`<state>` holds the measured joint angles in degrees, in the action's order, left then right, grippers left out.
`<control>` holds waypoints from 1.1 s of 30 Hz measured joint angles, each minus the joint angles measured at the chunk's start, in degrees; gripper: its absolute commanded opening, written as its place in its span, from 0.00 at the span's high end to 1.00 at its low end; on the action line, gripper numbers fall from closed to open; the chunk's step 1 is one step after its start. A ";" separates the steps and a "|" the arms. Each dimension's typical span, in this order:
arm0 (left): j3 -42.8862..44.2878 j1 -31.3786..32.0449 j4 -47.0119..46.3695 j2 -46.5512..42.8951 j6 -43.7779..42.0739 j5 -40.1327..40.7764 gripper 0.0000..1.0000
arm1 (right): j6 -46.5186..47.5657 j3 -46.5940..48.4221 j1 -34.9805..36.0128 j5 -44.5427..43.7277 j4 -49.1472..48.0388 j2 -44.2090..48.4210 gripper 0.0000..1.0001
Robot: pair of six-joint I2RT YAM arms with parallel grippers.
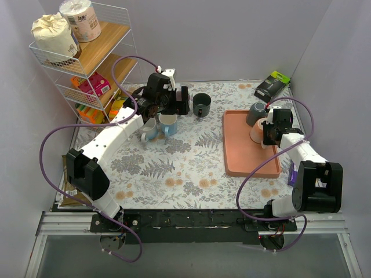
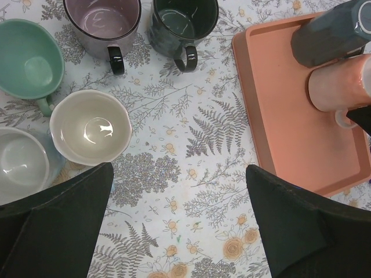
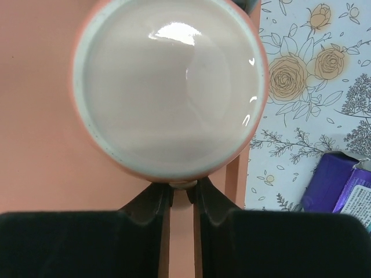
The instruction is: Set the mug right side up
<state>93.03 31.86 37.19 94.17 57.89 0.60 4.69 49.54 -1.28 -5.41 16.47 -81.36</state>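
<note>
A salmon-pink mug point(image 1: 257, 131) with a white base stands upside down on the orange tray point(image 1: 243, 156). My right gripper point(image 1: 269, 133) is shut on its handle. In the right wrist view the mug's base faces the camera and my right gripper point(image 3: 183, 188) pinches the handle just below it. A dark grey mug point(image 1: 255, 113) stands upside down on the tray behind it. Both mugs show in the left wrist view, pink point(image 2: 339, 84) and grey point(image 2: 330, 32). My left gripper point(image 2: 179, 231) is open and empty above the floral cloth.
Several upright mugs stand at the back left: green point(image 2: 29, 58), cream point(image 2: 90, 124), pale blue point(image 2: 20, 162), black with a lilac inside point(image 2: 104, 23), dark green point(image 2: 182, 23). A wire shelf point(image 1: 87, 52) stands at far left, a black box point(image 1: 272, 86) at back right, a purple packet point(image 3: 336, 185) right of the tray.
</note>
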 measured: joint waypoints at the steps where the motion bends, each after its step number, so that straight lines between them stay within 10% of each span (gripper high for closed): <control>1: -0.33 0.00 -0.04 0.00 0.00 0.00 0.02 | 0.00 -0.09 0.00 0.15 -0.02 0.11 0.99; 18: -2.71 0.00 -5.20 -1.77 1.22 -8.46 0.02 | -15.82 0.57 0.02 20.33 2.95 18.34 0.99; 33: -12.76 0.22 -34.99 -2.36 21.51 -40.81 0.02 | -53.44 3.19 4.02 35.17 -22.64 21.49 0.99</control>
<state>80.27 32.08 2.20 91.81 79.40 -40.21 -48.75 52.73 2.74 29.76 -6.17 -59.88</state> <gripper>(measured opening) 0.981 0.218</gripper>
